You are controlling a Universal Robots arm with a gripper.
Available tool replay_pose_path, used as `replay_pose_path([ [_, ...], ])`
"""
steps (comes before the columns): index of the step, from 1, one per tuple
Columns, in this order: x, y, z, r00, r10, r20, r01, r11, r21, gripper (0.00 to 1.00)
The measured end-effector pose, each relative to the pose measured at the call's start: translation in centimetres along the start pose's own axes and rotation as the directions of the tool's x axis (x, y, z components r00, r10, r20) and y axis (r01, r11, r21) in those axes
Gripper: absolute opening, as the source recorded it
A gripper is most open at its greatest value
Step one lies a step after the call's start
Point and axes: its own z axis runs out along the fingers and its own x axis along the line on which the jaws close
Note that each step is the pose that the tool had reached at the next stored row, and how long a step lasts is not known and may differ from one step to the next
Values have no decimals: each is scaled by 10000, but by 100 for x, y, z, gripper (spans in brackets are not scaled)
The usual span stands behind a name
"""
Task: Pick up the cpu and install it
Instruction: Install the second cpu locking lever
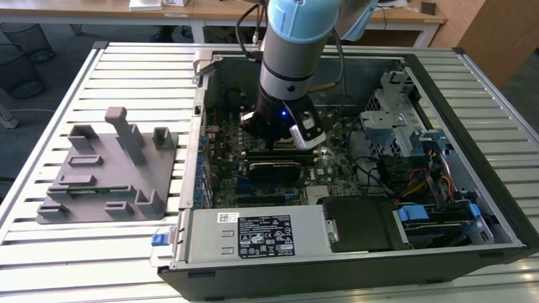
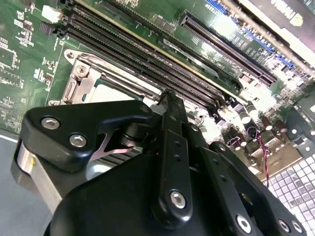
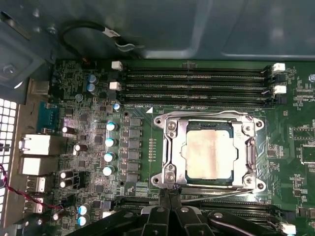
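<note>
Silver-topped cpu (image 3: 208, 155) seated in metal socket frame (image 3: 170, 153), memory slots (image 3: 197, 78) beside, claw (image 3: 169, 192) near frame edge

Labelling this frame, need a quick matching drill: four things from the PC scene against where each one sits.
Things:
1. cpu
2. gripper
3. grey fixture
4. memory slots

Places:
A. on the slatted table, to the exterior view's left of the case
B. inside the metal socket frame
C. long black rows on the board beside the socket
D. at the edge of the socket frame

Pairs: 1-B, 2-D, 3-A, 4-C
</note>
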Motion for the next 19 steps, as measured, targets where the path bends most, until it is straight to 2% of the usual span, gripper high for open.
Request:
replay_pose_path([
  [6, 2, -46, 12, 10000, -5, 0, 5, 10000, -56, 11],
  [9, 11, -67, 14, 10000, -10, 1, 10, 9999, -127, 11],
  [14, 33, -87, 33, 10000, -25, 3, 25, 9995, -314, 11],
  [19, 47, -107, 66, 10000, -33, 5, 33, 9990, -443, 11],
])
